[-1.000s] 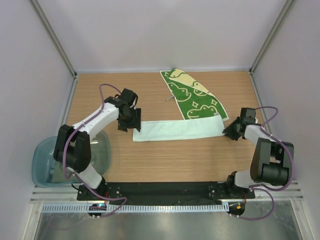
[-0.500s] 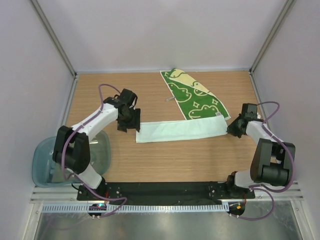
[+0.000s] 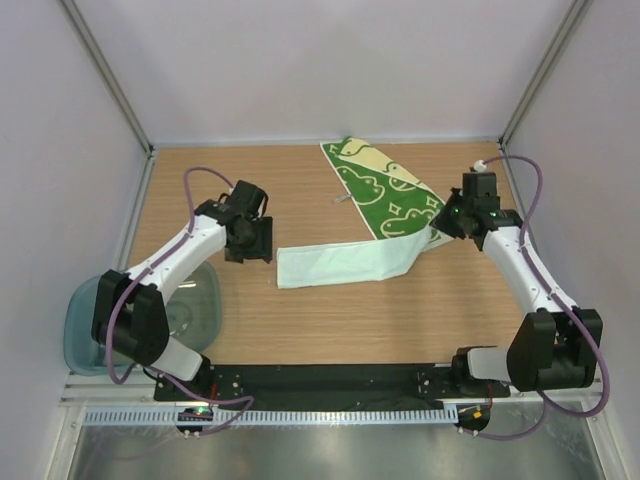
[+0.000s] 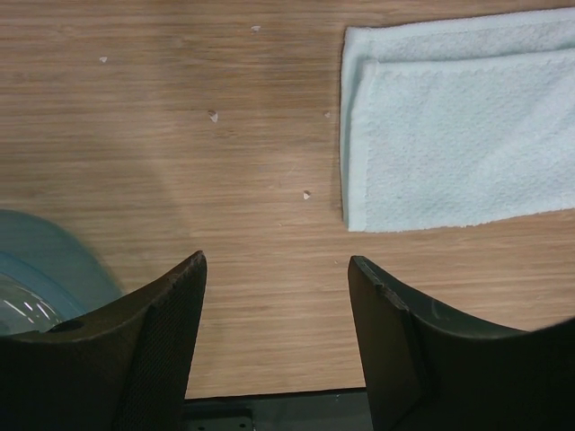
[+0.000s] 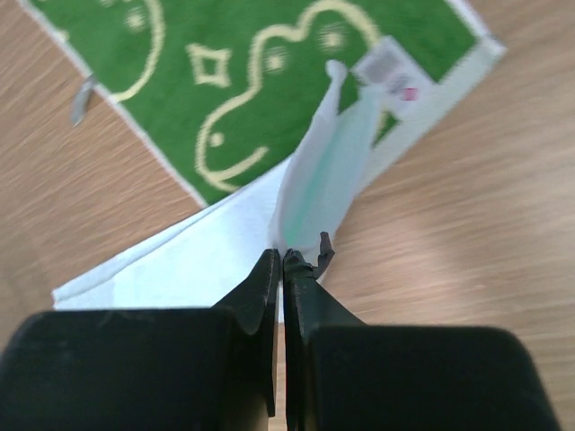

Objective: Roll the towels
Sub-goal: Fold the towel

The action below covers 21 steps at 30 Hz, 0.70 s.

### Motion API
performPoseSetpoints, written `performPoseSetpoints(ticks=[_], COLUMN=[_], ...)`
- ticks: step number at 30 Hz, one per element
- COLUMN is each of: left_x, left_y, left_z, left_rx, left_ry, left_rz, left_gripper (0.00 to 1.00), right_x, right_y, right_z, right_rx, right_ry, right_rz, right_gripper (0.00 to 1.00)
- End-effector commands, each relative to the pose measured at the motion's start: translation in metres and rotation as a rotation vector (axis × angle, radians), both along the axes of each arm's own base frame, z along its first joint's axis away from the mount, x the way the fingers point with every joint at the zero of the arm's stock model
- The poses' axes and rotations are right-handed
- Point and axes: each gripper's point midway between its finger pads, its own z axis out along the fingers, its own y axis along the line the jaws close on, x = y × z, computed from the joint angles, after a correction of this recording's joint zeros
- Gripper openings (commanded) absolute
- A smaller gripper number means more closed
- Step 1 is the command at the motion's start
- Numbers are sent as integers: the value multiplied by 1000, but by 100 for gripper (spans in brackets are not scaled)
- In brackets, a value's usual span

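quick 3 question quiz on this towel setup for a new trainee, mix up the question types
1. Fill in: the teal bin sits on the robot's ___ side.
2. True or false: the left fingers are shut on the pale mint towel.
3. The right fingers pinch one end of the pale mint towel. What does that raised end partly overlap? A. the teal bin B. the green patterned towel C. the left fingers

Key: 1 left. 2 false, they stand open beside it, not touching. 3 B.
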Motion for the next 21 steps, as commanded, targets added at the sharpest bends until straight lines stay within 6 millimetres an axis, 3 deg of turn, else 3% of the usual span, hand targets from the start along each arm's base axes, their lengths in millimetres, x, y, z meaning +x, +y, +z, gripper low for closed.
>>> performPoseSetpoints(ticks=[1,4,9,11,14,19,21], left_x=[6,5,5,5,4,3,3], left_y=[7,9,12,13,10,5,6], left_z=[8,10,11,12,14,13,12], left_rx=[24,28,36,32,0,-42,-40], left_ry=[-51,-57,-64,-70,-77,-74,-73], left_rz=[2,10,24,34,40,51,53], left_gripper=[66,66,66,66,67,67,67], right_x=[7,12,8,3,7,2,-3], right_y=[44,81,144,176,198,254,275], right_z=[38,57,67,69,69,72,64], right_rx=[-16,-1,-2,2,-17,0,-2], right_ry=[-73,-116,-135,-140,-149,-169,-154], right_rz=[153,248,394,460,473,560,595], right_gripper=[1,1,1,1,1,1,1])
